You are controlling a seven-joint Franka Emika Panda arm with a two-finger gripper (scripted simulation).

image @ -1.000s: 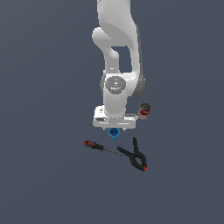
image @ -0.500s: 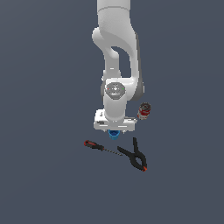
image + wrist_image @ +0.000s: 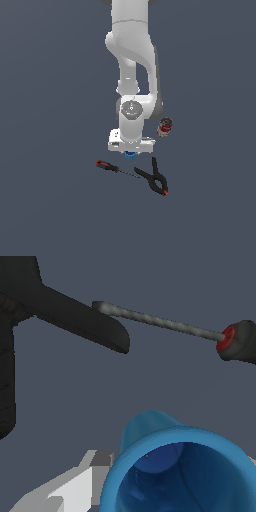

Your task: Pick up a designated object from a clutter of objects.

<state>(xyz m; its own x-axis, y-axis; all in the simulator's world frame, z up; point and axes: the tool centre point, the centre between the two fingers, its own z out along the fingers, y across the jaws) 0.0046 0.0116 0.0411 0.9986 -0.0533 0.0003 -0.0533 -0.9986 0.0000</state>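
The gripper [image 3: 131, 151] has been lowered onto the blue cup [image 3: 175, 466], beside the screwdriver [image 3: 114, 168]; finger [image 3: 75, 488] closure cannot be told.

Bright blue cup [image 3: 180, 471]; black clamp [image 3: 154, 178], orange tips; red-black screwdriver [image 3: 114, 168]; red-labelled can [image 3: 164, 127].

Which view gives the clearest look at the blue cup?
The wrist view: the blue cup fills the lower right of the frame, its open mouth and hollow inside plain. The exterior view shows only a blue sliver under the arm's hand.
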